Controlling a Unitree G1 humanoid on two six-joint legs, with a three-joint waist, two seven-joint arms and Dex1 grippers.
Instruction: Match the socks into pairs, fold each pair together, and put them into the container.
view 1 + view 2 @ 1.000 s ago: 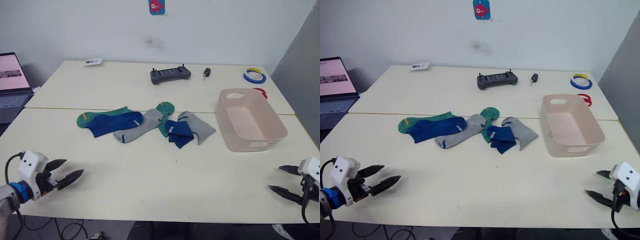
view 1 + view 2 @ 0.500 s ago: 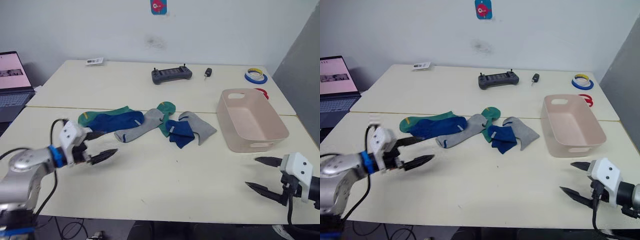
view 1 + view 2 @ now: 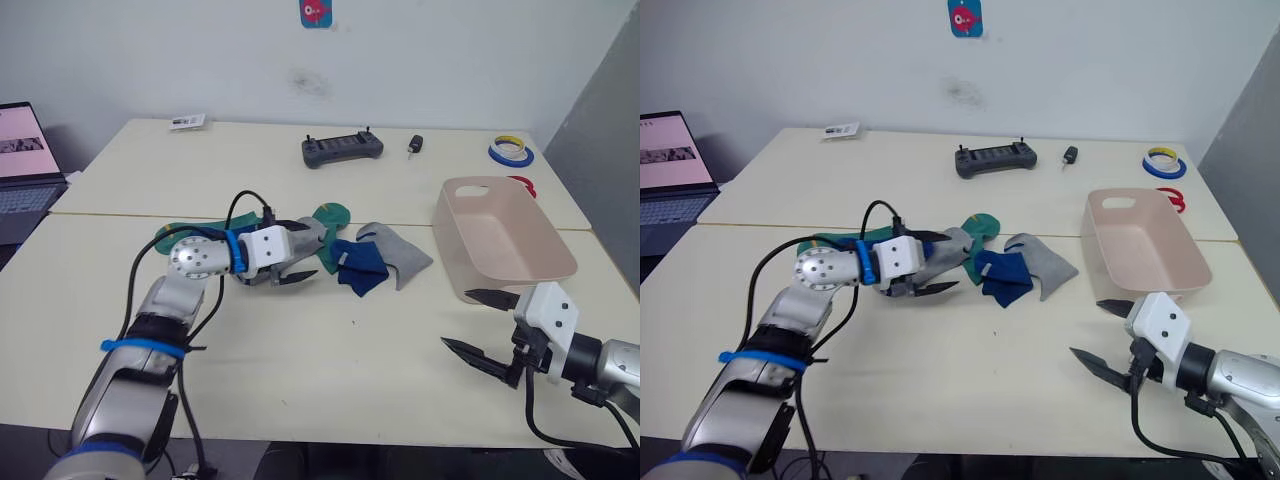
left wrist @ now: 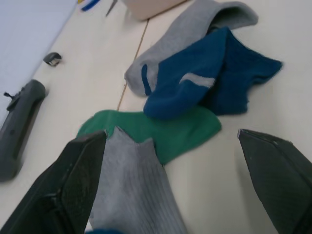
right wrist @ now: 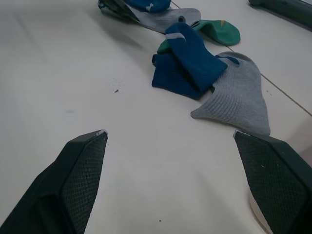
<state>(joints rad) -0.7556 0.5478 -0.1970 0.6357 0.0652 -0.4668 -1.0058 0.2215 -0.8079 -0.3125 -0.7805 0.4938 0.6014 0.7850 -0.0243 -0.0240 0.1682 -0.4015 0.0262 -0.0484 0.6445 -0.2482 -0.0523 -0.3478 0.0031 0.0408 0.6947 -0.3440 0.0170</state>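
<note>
Several socks lie in a row mid-table: a green sock point(image 3: 168, 236), a blue sock point(image 3: 212, 243) partly behind my left arm, a grey sock point(image 3: 306, 234), another green sock point(image 3: 331, 214), a folded-over blue sock point(image 3: 358, 264) and a second grey sock point(image 3: 398, 252). My left gripper point(image 3: 303, 259) is open low over the first grey sock point(image 4: 136, 195), one finger on each side of it. The pink container point(image 3: 452, 252) stands to the right, with nothing in it. In front of it my right gripper point(image 3: 478, 324) hangs open above bare table, apart from the blue sock point(image 5: 185, 58).
At the back lie a dark controller point(image 3: 342, 150), a small dark object point(image 3: 414, 146), tape rolls point(image 3: 510, 152) and a card point(image 3: 187, 122). A red object point(image 3: 522, 182) shows behind the container. A laptop point(image 3: 22, 165) sits at the far left. A seam crosses the table behind the socks.
My left arm has swung from the front left edge up to the socks, its gripper staying open. My right gripper has moved left and further onto the table.
</note>
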